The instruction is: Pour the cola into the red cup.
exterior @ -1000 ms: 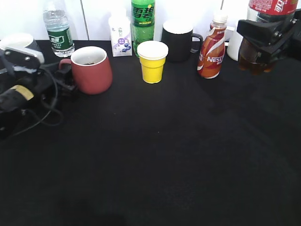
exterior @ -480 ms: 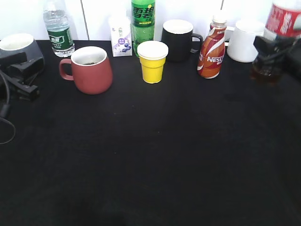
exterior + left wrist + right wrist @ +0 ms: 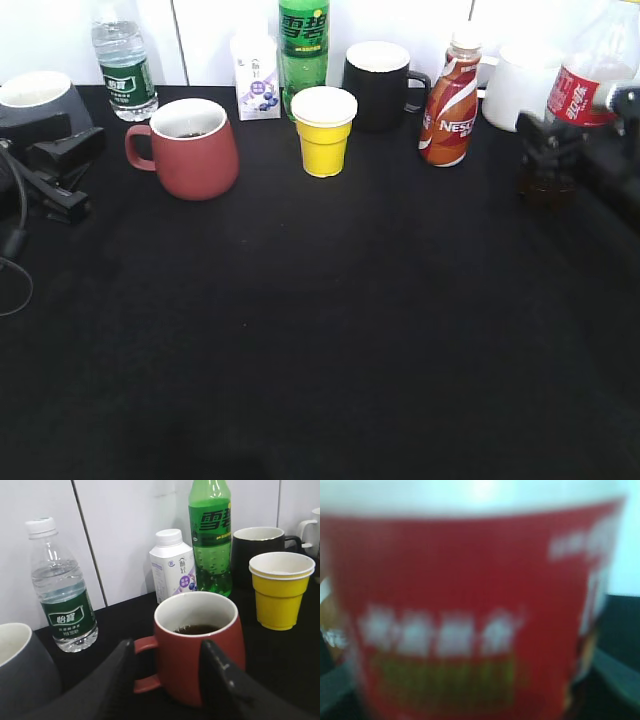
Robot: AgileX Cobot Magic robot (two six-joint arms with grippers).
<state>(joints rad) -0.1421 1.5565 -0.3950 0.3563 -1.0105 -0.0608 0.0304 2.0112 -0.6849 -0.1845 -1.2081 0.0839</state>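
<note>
The red cup (image 3: 185, 148) stands at the back left of the black table with dark liquid in it; it also shows in the left wrist view (image 3: 200, 645). My left gripper (image 3: 62, 172) is open and empty to the left of the cup, clear of it; its jaws (image 3: 172, 680) frame the handle side. The cola bottle (image 3: 582, 92) is upright at the far right, low near the table. My right gripper (image 3: 545, 160) is open around its lower part. In the right wrist view the blurred red label (image 3: 470, 605) fills the frame.
Along the back stand a water bottle (image 3: 124, 65), a small white milk bottle (image 3: 256, 80), a green soda bottle (image 3: 304, 50), a yellow cup (image 3: 324, 130), a black mug (image 3: 380, 85), a Nescafe bottle (image 3: 450, 100) and a white mug (image 3: 520, 95). A grey mug (image 3: 35, 95) sits far left.
My right gripper has carried the cola bottle down and to the right, away from the middle. My left arm has drawn back left from the red cup.
</note>
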